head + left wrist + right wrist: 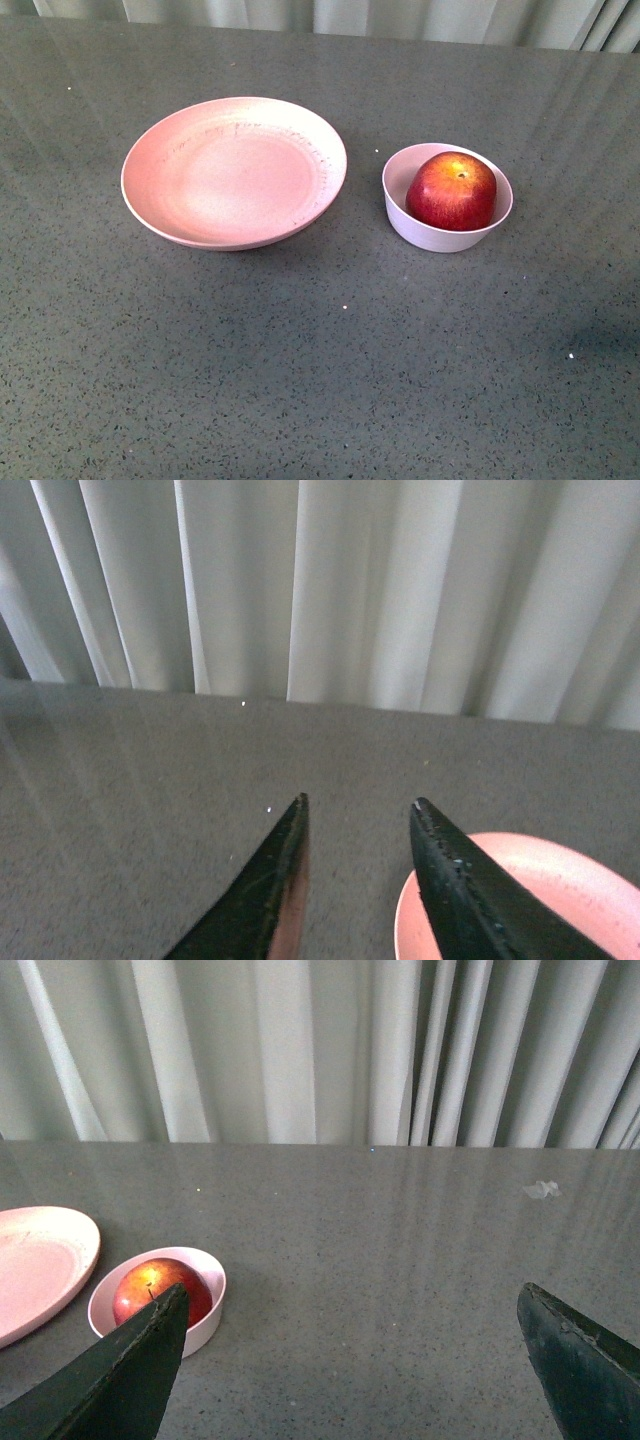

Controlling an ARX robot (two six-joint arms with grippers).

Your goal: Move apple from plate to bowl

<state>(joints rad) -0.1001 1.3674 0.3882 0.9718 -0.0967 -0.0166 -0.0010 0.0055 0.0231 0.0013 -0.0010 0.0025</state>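
The dark-red apple [452, 190] with its yellow-orange stem patch sits inside the small pale bowl [420, 232] at the right of the grey table. Left of it lies the wide salmon-pink plate [234, 171], with nothing on it. Neither arm shows in the front view. In the right wrist view, my right gripper [353, 1295] is open wide above bare table, with the apple [150, 1286] in the bowl [212, 1300] off beside one fingertip and the plate [40, 1260] beyond. My left gripper [360, 800] is open, with the plate [580, 890] partly behind one finger.
A pale pleated curtain [400, 15] hangs behind the table's far edge. A small crumpled clear scrap [541, 1189] lies on the table far from the bowl. Grey speckled tabletop [320, 380] stretches in front of both dishes.
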